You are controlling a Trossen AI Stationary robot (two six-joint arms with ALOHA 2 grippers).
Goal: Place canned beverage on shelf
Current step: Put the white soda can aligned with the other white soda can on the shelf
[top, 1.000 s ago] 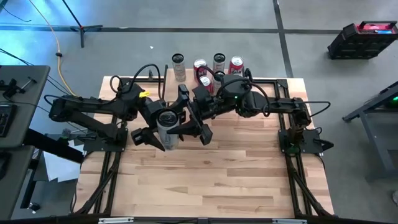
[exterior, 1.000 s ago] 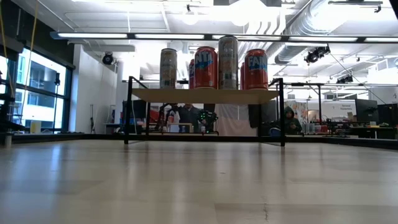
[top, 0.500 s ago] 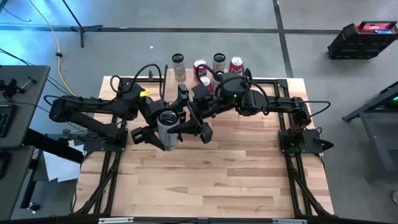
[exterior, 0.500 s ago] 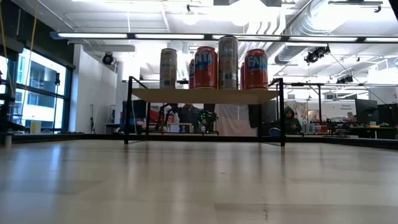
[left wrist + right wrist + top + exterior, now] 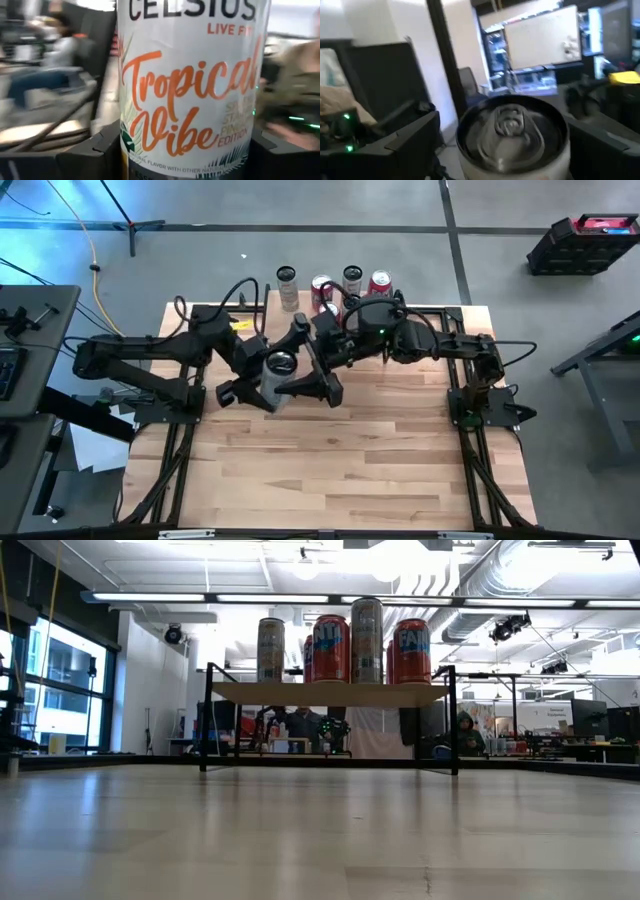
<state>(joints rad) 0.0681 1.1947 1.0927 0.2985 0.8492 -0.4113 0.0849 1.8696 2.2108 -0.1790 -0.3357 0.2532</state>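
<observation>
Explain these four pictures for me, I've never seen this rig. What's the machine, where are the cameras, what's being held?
It is a two-armed robot working at a wooden table. Each arm ends in a two-finger gripper.

The high view looks straight down from above. The low view looks level across the tabletop. Each of the other two pictures comes from a camera on one arm's wrist.

At the table's far edge stands a small shelf with several cans already on it.

Over the middle of the table, both arms meet at one white can, labelled Celsius Tropical Vibe. The left gripper clasps its sides. The right gripper sits around its top, with its fingers apparently apart from it. The can is off the table, as the low view shows nothing standing there.
</observation>
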